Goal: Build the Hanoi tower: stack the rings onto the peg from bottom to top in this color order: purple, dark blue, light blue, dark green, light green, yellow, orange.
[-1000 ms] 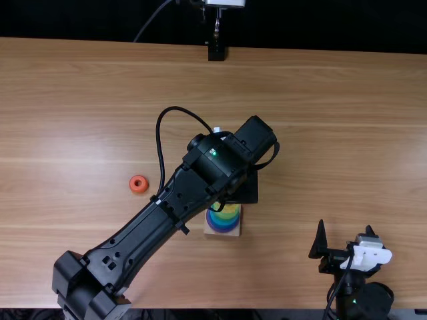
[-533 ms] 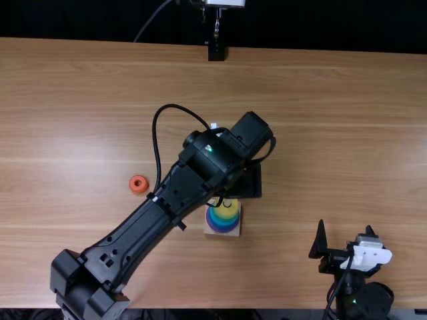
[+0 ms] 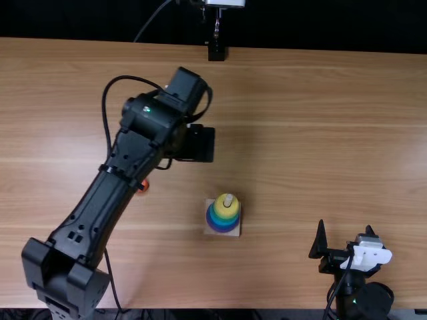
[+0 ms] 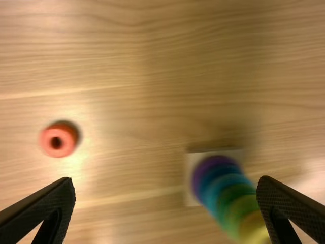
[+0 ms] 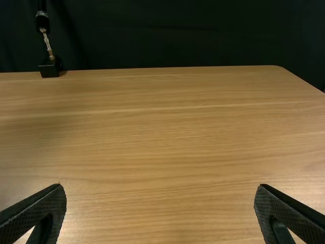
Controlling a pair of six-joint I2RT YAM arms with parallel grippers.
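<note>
My left gripper (image 3: 195,144) hangs over the table, up and left of the ring tower. In its wrist view the left gripper (image 4: 165,203) is open with nothing held. The stack of rings (image 3: 227,207) stands on a square wooden base (image 3: 209,229), yellow on top, with green, blue and purple below; the pale peg tip pokes out. The orange ring (image 3: 143,186) lies on the table, partly covered by the left arm; the orange ring (image 4: 57,141) is whole in the left wrist view. My right gripper (image 3: 345,239) stands open at the lower right; so does the right gripper (image 5: 160,203) in its wrist view.
A black stand (image 3: 216,51) with a metal rod sits at the table's far edge. The wooden table (image 3: 320,133) stretches between the arms and back to a dark curtain. The left arm crosses the table's left part.
The left arm has swung left and away from the tower, uncovering the yellow ring and peg tip, and now partly covers the orange ring. The right arm has kept still.
</note>
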